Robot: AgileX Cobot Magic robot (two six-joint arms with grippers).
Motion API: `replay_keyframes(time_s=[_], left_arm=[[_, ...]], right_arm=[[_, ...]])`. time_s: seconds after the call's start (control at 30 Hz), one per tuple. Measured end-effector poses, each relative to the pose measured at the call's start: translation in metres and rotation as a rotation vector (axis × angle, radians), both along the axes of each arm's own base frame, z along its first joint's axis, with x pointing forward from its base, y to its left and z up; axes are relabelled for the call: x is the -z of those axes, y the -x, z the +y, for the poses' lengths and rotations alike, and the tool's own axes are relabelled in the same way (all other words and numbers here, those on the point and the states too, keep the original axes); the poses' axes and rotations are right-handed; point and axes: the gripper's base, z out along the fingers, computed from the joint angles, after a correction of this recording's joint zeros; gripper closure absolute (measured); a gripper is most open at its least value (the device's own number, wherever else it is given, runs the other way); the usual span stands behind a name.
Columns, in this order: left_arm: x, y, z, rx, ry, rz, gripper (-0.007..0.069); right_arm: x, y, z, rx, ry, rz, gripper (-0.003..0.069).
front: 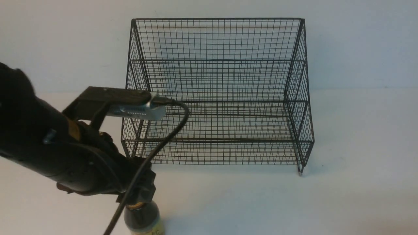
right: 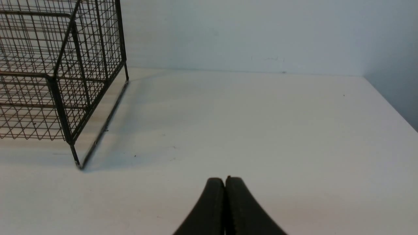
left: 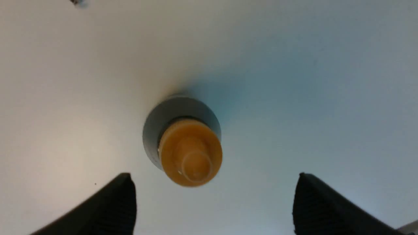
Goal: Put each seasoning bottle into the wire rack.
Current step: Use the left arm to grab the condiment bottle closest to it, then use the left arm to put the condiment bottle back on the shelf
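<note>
Plainly the seasoning bottle (front: 143, 219) stands upright on the white table (front: 326, 195) at the near edge of the front view, outside the wire rack (front: 228, 141) and a little nearer than the rack's near left corner. The left gripper (left: 214, 178) hangs directly above it. In the left wrist view the jaws are spread wide, one on either side of the orange cap (left: 190, 153), touching nothing and holding nothing. The right gripper (right: 225, 182) hovers low over bare table to the right of the rack, its fingers pressed together and empty. The bottle looks small, rigid and fairly light, though the dark liquid inside should give it some weight low down. Its round body is probably smooth and could slip or turn between flat pads. The cap tapers to a nozzle, so pinching there would likely squeeze the bottle out of the jaws. A surer hold would be lower, across the shoulder or upper body just beneath the cap. Being narrow, it could topple if one finger meets it before the other, so the jaws want centring on the bottle before they close. No bottle shows in the rack.
</note>
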Motion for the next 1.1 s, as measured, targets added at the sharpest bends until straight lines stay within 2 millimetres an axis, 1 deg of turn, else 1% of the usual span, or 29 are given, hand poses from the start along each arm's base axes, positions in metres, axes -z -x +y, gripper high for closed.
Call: replay_keyframes(time_s=[0.23,0.37,0.5,0.63,0.77,0.87,0.9,0.93,0.97,1.0,1.03,1.1], left_arm=[[0.021,-0.019,-0.005,0.001,-0.086,0.004,0.0041],[0.023,-0.023,-0.007,-0.001,-0.078,-0.017,0.0041],[0.029,-0.027,-0.009,0.000,-0.087,-0.005,0.0042],[0.038,-0.030,-0.010,0.003,-0.110,0.035,0.0068],[0.041,-0.031,-0.011,0.003,-0.119,0.047,0.0114],[0.041,-0.031,-0.011,0.004,-0.121,0.051,0.0162],[0.041,-0.031,-0.011,0.004,-0.120,0.052,0.0195],[0.042,-0.031,-0.011,0.003,-0.119,0.055,0.0242],[0.042,-0.031,-0.011,0.003,-0.119,0.055,0.0242],[0.042,-0.030,-0.011,0.004,-0.120,0.059,0.0306],[0.041,-0.030,-0.011,0.006,-0.124,0.062,0.0343],[0.040,-0.029,-0.010,0.008,-0.134,0.078,0.0338]], right_arm=[[0.000,0.000,0.000,0.000,0.000,0.000,0.0674],[0.000,0.000,0.000,0.000,0.000,0.000,0.0674],[0.000,0.000,0.000,0.000,0.000,0.000,0.0674],[0.000,0.000,0.000,0.000,0.000,0.000,0.0674],[0.000,0.000,0.000,0.000,0.000,0.000,0.0674],[0.000,0.000,0.000,0.000,0.000,0.000,0.0674],[0.000,0.000,0.000,0.000,0.000,0.000,0.0674],[0.000,0.000,0.000,0.000,0.000,0.000,0.0674],[0.000,0.000,0.000,0.000,0.000,0.000,0.0674],[0.000,0.000,0.000,0.000,0.000,0.000,0.0674],[0.000,0.000,0.000,0.000,0.000,0.000,0.0674],[0.000,0.000,0.000,0.000,0.000,0.000,0.0674]])
